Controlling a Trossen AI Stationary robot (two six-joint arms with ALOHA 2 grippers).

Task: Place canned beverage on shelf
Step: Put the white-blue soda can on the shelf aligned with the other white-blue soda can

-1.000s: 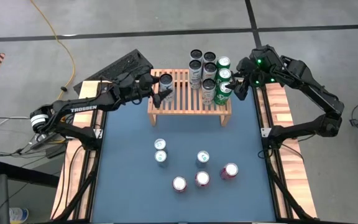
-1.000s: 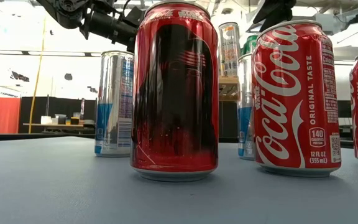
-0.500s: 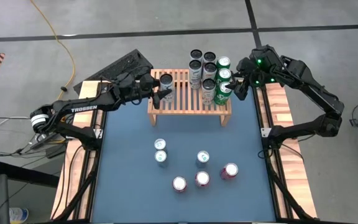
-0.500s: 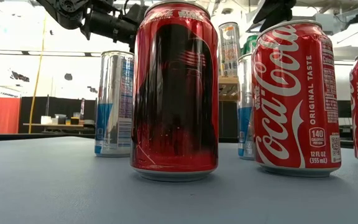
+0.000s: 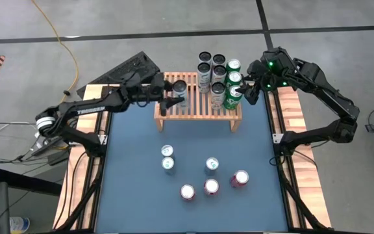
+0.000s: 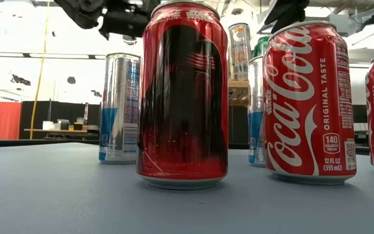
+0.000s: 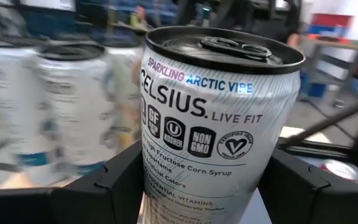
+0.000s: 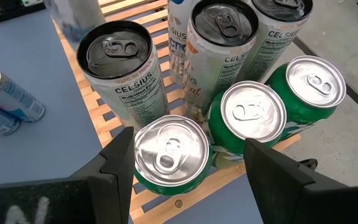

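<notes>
The shelf (image 5: 193,109) is a light-wood slatted rack at the table's far middle. Several white Celsius cans (image 5: 211,70) and green cans (image 5: 234,78) stand on its right part. My left gripper (image 5: 174,97) reaches level from the left and is shut on a white Celsius can (image 7: 216,118) over the shelf's left part. My right gripper (image 8: 188,155) hangs open above the shelf's front right corner. Its fingers stand either side of a green can (image 8: 169,149) and apart from it. My left gripper pinches the Celsius can's side wall (image 7: 151,186), below its label's middle, between its two fingers. The fingers come level from the table's left and lie across the can. The can leans a little in the hold. Its bottom is hidden, so whether it stands on the slats cannot be told.
Several loose cans stand on the blue mat nearer the front: two slim blue-and-silver ones (image 5: 168,158), one more (image 5: 211,164) and three red ones (image 5: 211,186). In the low view the red cans (image 6: 184,91) fill the foreground. The shelf's slats just left of the middle are bare.
My left gripper has swung a little toward the table's right edge and risen slightly. The Celsius can has gone with it along the shelf's left part.
</notes>
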